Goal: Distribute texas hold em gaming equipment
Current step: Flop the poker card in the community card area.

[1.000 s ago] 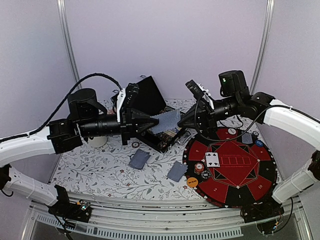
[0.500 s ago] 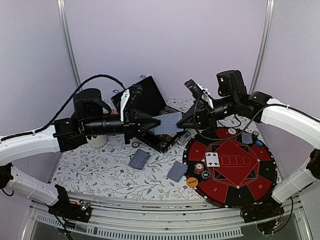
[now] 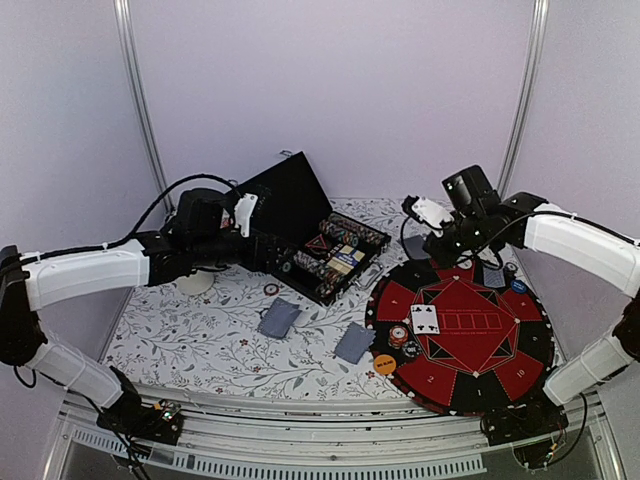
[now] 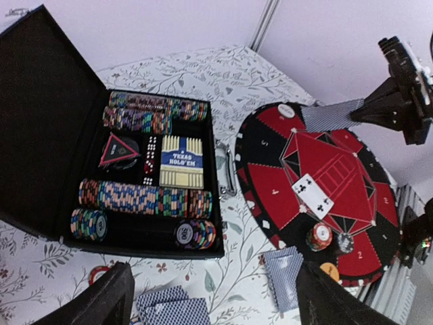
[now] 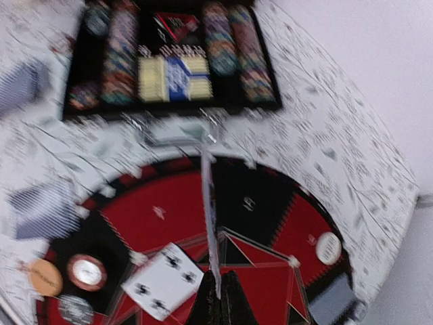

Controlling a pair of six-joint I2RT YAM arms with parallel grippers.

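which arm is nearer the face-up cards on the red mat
right. the right arm holds a card above the far edge of the mat, just beyond the face-up cards; the left arm is over by the black case

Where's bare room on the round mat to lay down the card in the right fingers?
Free: the red centre of the mat, right of the face-up cards. Crowded: its near-left rim, with chip stack and orange button.
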